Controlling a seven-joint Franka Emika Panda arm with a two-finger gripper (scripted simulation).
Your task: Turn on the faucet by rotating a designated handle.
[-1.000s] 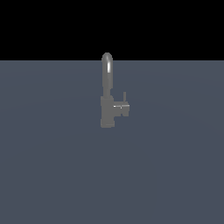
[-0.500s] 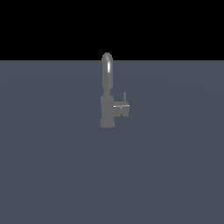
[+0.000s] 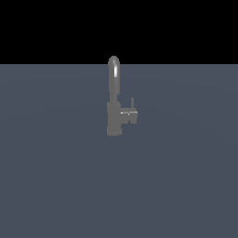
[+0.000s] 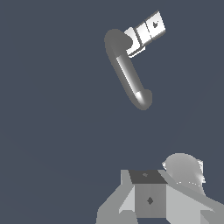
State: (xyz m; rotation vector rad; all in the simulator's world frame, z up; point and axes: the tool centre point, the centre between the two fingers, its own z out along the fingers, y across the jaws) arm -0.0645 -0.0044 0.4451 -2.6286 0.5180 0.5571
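One thing to get right: I'd bring the end effector (image 4: 150,202), whose grip I cannot tell, beside the handle (image 3: 132,103) upright on the faucet (image 3: 114,104) mid-desk (image 3: 56,176), then push sideways.

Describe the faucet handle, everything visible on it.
The handle is a thin, short grey rod, metal by its look, standing upright from the end of a stubby horizontal cylinder that projects from the faucet body toward the exterior view's right. It sits below the arched spout. Nothing touches it; no gripper shows near it in the exterior view.
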